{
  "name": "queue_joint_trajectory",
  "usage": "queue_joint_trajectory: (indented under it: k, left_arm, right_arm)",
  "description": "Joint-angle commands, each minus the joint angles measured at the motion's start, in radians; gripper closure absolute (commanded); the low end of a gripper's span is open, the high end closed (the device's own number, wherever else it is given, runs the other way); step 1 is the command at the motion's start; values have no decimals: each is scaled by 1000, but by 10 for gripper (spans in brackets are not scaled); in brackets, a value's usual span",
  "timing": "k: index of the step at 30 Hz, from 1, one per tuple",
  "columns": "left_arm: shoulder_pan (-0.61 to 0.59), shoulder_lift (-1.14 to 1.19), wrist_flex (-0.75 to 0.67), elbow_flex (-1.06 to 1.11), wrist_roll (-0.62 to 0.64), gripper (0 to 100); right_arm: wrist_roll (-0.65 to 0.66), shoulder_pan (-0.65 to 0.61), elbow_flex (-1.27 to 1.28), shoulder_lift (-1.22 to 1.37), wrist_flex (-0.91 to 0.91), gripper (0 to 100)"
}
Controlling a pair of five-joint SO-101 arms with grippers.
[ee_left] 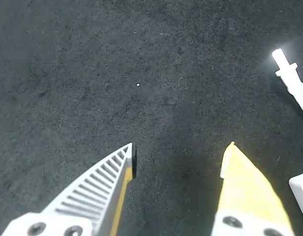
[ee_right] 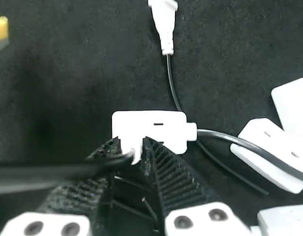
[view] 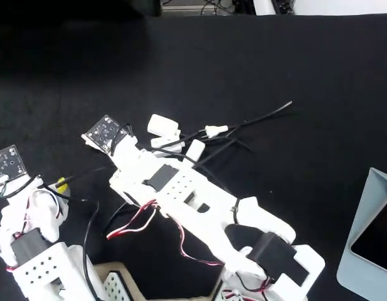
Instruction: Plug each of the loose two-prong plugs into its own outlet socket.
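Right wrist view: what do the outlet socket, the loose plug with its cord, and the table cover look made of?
Outlet socket: seemingly hard moulded white plastic, smooth, with crisp edges and slots. Loose plug: the same white plastic look; its cord seems black rubbery insulation, since it bends loosely. Table cover: probably matte black fabric or felt, going by its fine speckled grain.

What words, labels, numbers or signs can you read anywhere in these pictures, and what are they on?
No text can be read anywhere.
On the white plastic outlet socket block: two slot marks, no print.
On the small white plug pinched in the right hand: no print to see.
On the square circuit boards at the wrists: markings too small to read.
On the grey-blue holder with its dark screen: nothing.
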Motion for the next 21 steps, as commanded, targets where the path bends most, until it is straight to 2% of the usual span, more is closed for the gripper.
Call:
queue_joint_trajectory:
  k: [1, 9, 16, 21]
  left_arm:
    - [-2, -9, -18, -4, 3, 715]
    - [-2, -9, -18, -4, 3, 715]
    - [-2, -9, -18, -4, 3, 715]
    - [-2, -9, -18, -4, 2, 715]
  right_arm:
    - [3, -29, -54, -5, 12, 986]
    - [3, -29, -54, 4, 5, 986]
    - [3, -32, -127, 143, 12, 986]
    - [3, -29, -130, 151, 15, 986]
